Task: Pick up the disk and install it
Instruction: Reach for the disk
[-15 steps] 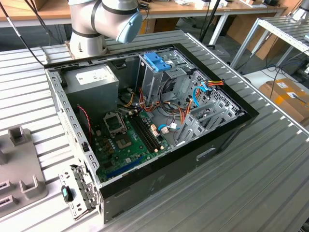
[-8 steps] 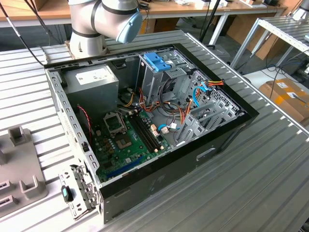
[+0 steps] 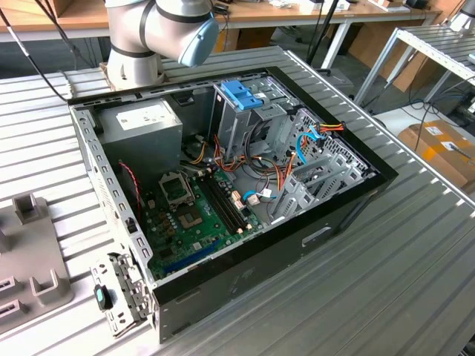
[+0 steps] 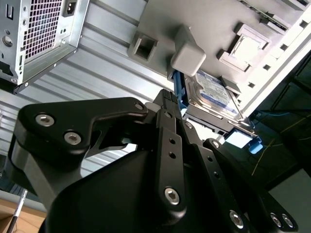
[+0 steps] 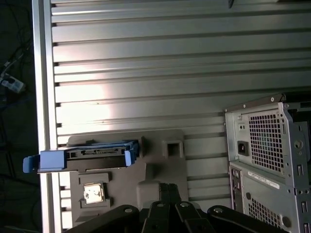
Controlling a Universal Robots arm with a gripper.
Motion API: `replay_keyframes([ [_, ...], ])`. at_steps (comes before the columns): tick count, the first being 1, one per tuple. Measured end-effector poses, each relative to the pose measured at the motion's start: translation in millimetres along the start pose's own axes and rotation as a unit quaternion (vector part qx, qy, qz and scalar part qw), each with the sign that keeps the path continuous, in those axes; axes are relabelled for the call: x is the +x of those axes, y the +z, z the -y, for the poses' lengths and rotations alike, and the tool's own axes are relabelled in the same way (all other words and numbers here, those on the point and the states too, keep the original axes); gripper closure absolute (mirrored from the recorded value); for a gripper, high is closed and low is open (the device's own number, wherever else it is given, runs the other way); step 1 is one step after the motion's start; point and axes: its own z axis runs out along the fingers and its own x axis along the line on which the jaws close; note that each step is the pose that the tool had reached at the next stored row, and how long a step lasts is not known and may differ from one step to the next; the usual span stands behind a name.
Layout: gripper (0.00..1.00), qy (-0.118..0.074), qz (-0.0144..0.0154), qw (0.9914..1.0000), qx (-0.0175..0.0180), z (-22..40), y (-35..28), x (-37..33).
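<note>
Your disk (image 5: 95,154) stands in a slot of the grey holder tray (image 5: 163,167), blue rails at both sides; a small square part (image 5: 93,192) lies in the neighbouring pocket; the gripper (image 4: 169,99) hangs near the tray, and you cannot tell whether it is open or closed; the open computer case (image 3: 260,256) holds a power supply (image 3: 141,122), motherboard (image 3: 189,215) and drive cage (image 3: 241,111).

There is one open computer case (image 3: 260,259), with one grey power supply (image 3: 141,122) and one blue latch (image 3: 243,94) inside. One grey fixture (image 5: 126,179) carries one disk (image 4: 214,90) and one square chip (image 5: 93,192).
</note>
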Motion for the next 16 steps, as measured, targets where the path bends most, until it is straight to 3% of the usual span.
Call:
replay_keyframes([
  [3,0.89,0.000,0.0000,1.00000,0.0000,0.3,-0.1,3.5],
  [16,0.89,0.000,0.0000,1.00000,0.0000,0.5,-0.1,6.7],
])
